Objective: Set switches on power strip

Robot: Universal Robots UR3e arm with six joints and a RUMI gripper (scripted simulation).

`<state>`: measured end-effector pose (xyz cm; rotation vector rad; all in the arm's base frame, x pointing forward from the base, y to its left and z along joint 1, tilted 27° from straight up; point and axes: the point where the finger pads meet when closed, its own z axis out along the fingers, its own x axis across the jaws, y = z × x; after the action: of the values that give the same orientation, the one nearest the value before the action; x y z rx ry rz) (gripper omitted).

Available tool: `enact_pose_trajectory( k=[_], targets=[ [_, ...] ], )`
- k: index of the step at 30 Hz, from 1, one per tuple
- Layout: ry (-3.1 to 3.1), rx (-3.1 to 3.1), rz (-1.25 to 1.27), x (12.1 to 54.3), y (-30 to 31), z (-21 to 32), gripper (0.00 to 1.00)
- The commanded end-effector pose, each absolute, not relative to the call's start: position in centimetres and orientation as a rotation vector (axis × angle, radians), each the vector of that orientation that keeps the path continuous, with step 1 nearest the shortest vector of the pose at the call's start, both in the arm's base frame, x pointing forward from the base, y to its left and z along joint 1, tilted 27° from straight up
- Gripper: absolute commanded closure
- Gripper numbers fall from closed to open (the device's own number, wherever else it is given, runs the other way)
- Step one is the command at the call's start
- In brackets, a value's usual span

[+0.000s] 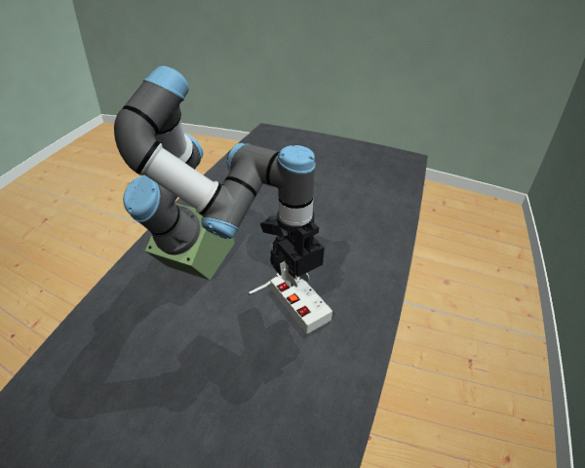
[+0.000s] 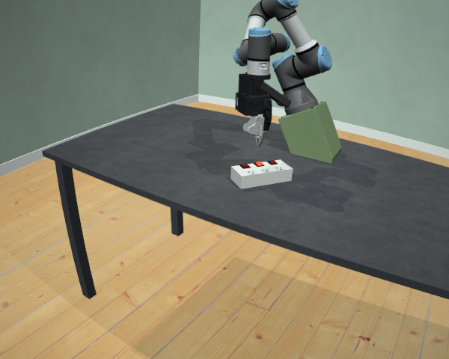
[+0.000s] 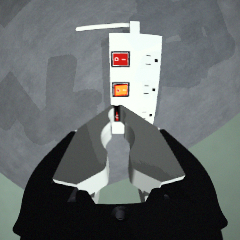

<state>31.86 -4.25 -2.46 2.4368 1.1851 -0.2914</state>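
A white power strip (image 1: 300,303) lies right way up on the dark table, its cable (image 1: 258,289) at the end nearest the arm's base. It has three red rocker switches in a row. The middle switch (image 3: 120,90) glows brighter orange. The switch nearest the cable (image 3: 120,59) is darker red. The switch farthest from the cable (image 3: 117,112) is mostly hidden behind my fingertips in the wrist view. My gripper (image 3: 116,106) is shut and empty, pointing down. It hangs a little above the strip (image 2: 261,173), clear of it in the exterior view (image 2: 259,143).
The arm's green base block (image 1: 192,252) stands on the table just behind the strip, close to its cable end (image 2: 310,133). The table's long edge runs in front of the strip in the exterior view.
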Motion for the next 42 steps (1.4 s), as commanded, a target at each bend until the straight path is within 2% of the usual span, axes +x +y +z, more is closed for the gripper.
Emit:
enact_pose_trajectory(
  k=[1, 42],
  targets=[
    [1.185, 2.436, -0.289, 31.9, -4.2, -2.4, 1.0],
    [1.185, 2.436, -0.288, 31.9, -5.3, -4.5, 1.0]
  ],
)
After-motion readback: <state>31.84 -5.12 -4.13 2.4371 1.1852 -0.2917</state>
